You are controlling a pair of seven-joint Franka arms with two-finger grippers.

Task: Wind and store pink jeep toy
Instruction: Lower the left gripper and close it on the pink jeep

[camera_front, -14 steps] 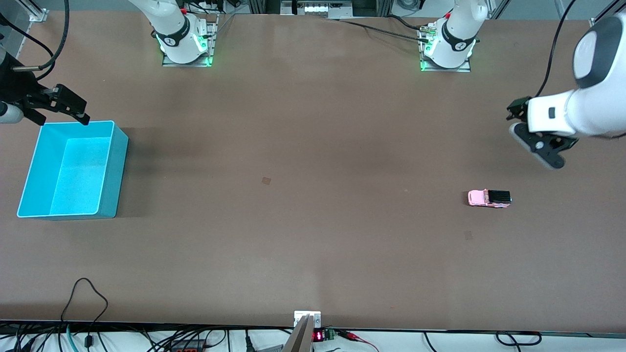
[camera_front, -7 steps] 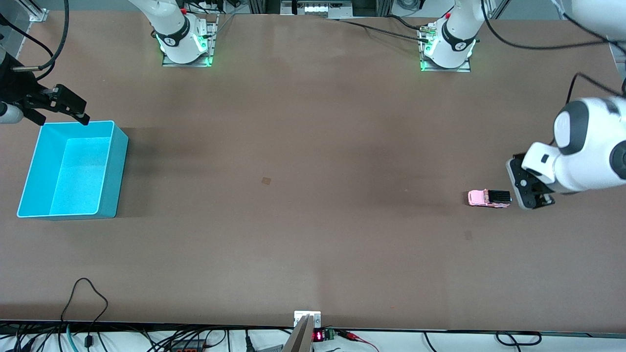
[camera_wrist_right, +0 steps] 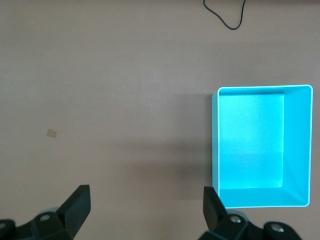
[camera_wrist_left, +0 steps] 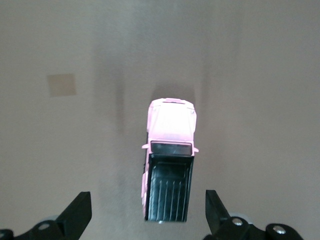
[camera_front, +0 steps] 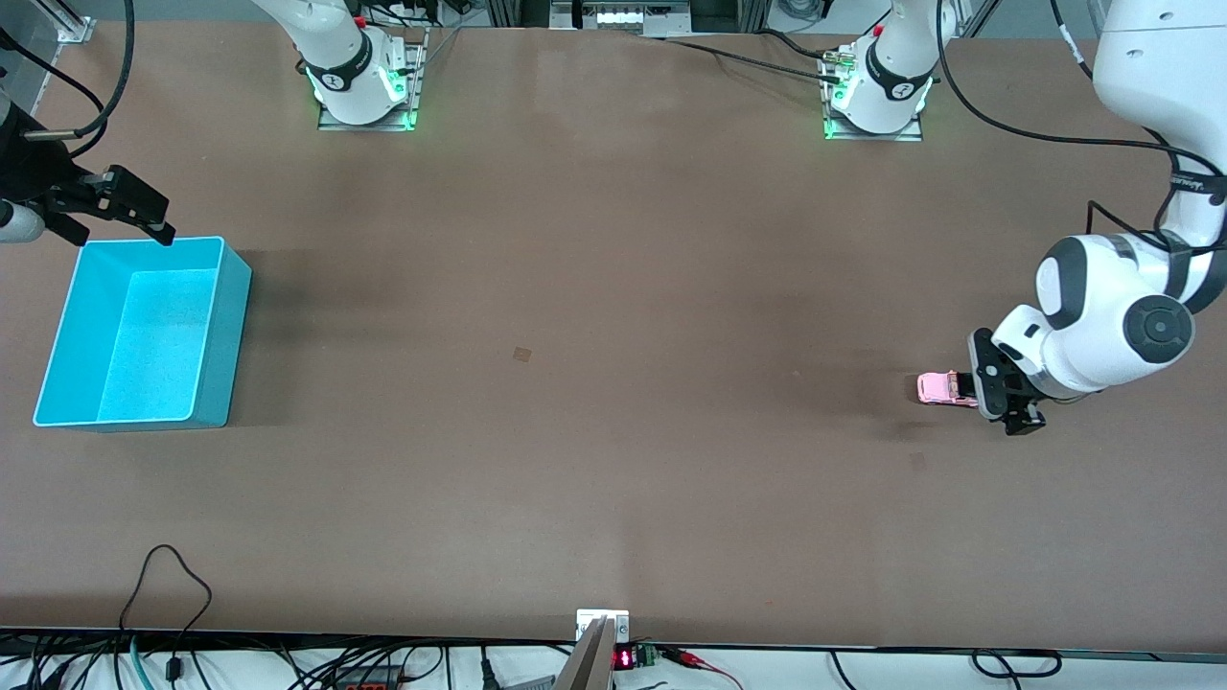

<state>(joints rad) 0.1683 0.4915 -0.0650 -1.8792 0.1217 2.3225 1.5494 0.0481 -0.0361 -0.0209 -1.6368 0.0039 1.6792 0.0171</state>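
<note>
The left arm swings in from about two o'clock of the pink jeep toy (camera_front: 942, 387) and drops, so the left gripper (camera_front: 997, 391) now sits right over the toy's black rear end, fingers (camera_wrist_left: 76, 216) spread wide on either side of it, not touching.

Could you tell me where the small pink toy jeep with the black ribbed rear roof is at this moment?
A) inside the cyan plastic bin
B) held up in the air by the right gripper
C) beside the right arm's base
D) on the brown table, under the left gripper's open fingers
D: the small pink toy jeep with the black ribbed rear roof sits on the brown table, with the open left gripper over its rear end, not clamped on it.
</note>
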